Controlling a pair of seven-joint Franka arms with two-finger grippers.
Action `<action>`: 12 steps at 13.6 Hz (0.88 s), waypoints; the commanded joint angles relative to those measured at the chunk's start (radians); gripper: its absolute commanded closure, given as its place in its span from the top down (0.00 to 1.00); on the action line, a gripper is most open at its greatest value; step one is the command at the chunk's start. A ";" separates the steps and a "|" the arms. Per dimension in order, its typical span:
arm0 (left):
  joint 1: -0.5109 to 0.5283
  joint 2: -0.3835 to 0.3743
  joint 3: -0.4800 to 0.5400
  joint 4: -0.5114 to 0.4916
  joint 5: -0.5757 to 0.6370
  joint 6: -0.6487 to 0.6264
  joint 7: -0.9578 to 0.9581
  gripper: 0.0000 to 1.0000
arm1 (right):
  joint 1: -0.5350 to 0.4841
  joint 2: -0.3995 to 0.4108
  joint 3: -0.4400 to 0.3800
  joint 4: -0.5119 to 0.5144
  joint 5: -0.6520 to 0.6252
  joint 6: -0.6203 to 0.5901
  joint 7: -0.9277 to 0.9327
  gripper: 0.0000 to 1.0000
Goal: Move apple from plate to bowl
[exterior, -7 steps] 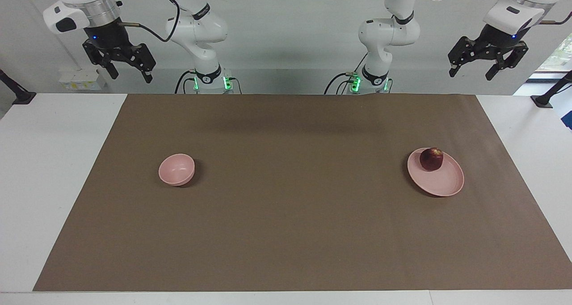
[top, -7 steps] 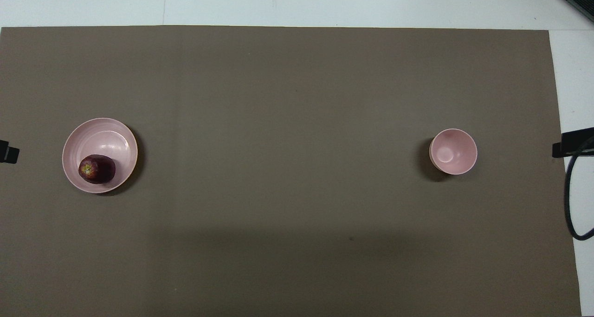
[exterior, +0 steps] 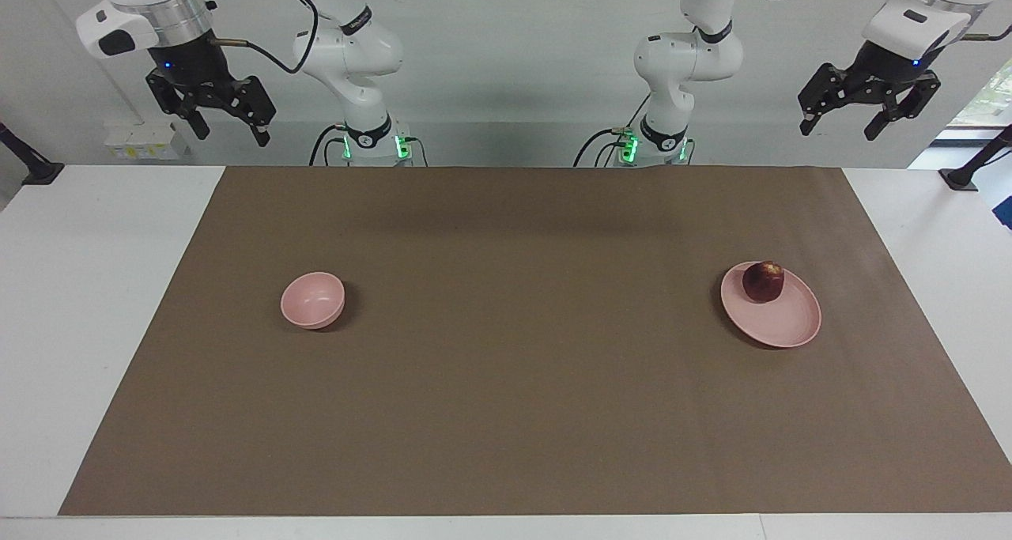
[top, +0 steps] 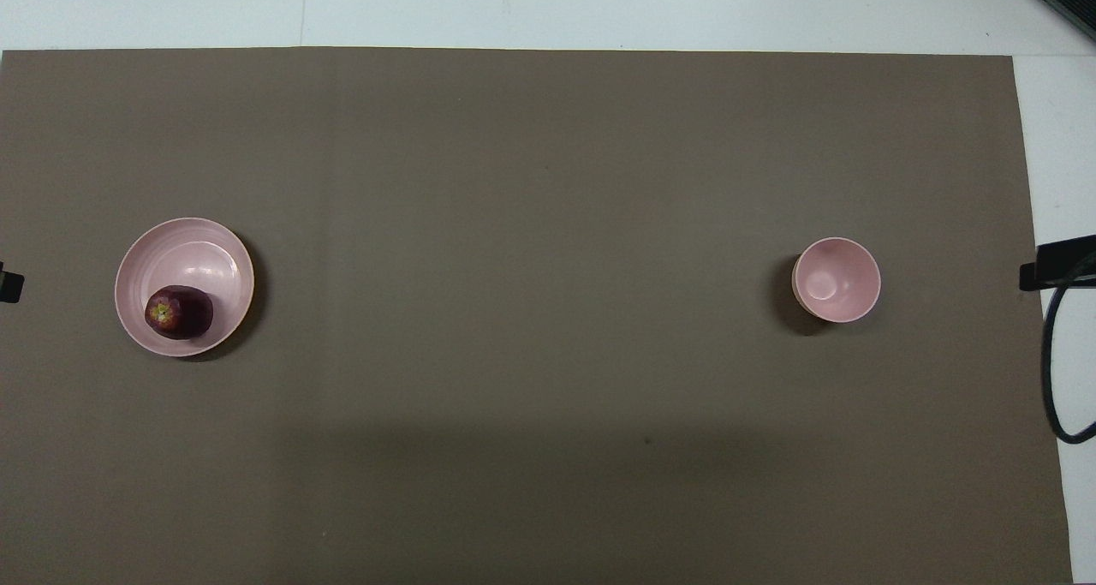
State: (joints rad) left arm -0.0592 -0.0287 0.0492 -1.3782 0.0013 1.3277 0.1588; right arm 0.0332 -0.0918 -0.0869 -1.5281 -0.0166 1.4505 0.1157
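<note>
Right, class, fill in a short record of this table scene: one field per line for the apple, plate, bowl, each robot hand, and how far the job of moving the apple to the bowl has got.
apple: on the plate, at its edge nearer the robots
plate: on the brown mat, toward the left arm's end
bowl: empty, upright, toward the right arm's end
left hand: raised, open, holding nothing
right hand: raised, open, holding nothing
progress: not started; apple untouched

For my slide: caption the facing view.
Apple on plate, bowl empty, both hands raised: left hand, right hand.
</note>
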 commanded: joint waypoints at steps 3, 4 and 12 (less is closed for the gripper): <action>-0.013 -0.017 -0.005 -0.015 0.009 -0.012 -0.005 1.00 | 0.004 -0.005 0.010 -0.001 0.010 -0.010 -0.002 1.00; -0.014 -0.022 -0.008 -0.019 0.008 -0.010 -0.005 1.00 | 0.004 -0.008 0.010 -0.006 0.010 -0.010 -0.002 1.00; 0.001 -0.086 -0.002 -0.227 0.003 0.152 0.010 1.00 | 0.004 -0.019 0.010 -0.027 0.010 -0.010 0.001 1.00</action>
State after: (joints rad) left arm -0.0604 -0.0514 0.0417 -1.4575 0.0013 1.3841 0.1589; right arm 0.0378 -0.0920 -0.0769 -1.5339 -0.0155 1.4504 0.1157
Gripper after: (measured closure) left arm 0.000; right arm 0.000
